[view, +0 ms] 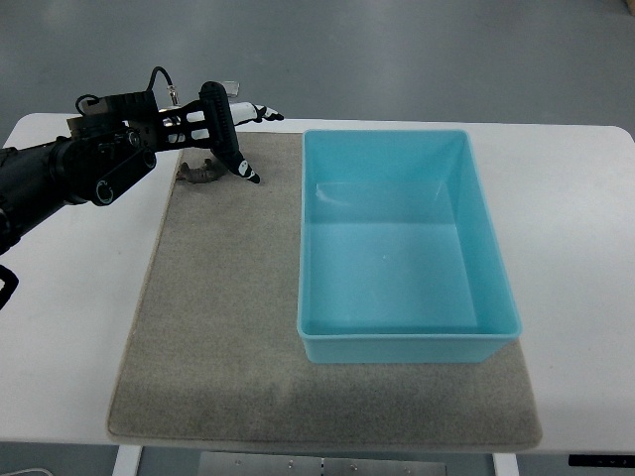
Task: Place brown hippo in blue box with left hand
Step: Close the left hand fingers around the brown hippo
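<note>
Fingers point(238, 159): spread open, holding nothing; one dark tip reached down just beside the toy, contact unclear.
Left hand point(213, 124): hovered in the upper left of the frame, above the toy.
Brown hippo point(198, 174): on the mat point(218, 337), partly hidden under the hand.
Blue box point(402, 342): empty, right of the toy, centre frame.
Step advice: lower squarely, close around the body, then lift clear of the box wall.

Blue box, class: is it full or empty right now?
Empty. The blue box shows only its bare floor, and the brown hippo lies outside on the mat, under the left hand.
</note>
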`<state>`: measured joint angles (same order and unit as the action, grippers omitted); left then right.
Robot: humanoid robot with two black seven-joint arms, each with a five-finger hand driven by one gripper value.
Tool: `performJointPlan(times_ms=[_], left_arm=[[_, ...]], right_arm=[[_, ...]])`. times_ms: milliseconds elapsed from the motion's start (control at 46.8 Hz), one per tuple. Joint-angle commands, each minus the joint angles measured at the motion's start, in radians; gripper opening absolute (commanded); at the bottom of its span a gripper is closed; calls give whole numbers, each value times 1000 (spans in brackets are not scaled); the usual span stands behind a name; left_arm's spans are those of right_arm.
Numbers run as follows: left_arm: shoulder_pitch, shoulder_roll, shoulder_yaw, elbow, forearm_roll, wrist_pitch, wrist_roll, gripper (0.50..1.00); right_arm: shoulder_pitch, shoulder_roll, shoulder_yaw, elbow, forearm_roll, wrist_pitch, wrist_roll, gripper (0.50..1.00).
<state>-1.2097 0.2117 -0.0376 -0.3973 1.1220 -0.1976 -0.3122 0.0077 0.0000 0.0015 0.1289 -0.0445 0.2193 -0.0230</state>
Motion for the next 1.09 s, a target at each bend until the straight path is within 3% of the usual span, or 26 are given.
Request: performJointPlan(times_ms=[0, 492, 1070], left_arm=[[-8, 9, 28, 2, 2, -3, 1, 994], [-31, 58, 85, 28, -1, -132, 1, 994], [-30, 84, 102, 77, -11, -194, 1, 981]], right_arm=[[0, 0, 0, 0, 0, 0, 0, 936], [0, 0, 0, 0, 0, 0, 0, 936], [0, 0, 0, 0, 0, -1, 0, 936]])
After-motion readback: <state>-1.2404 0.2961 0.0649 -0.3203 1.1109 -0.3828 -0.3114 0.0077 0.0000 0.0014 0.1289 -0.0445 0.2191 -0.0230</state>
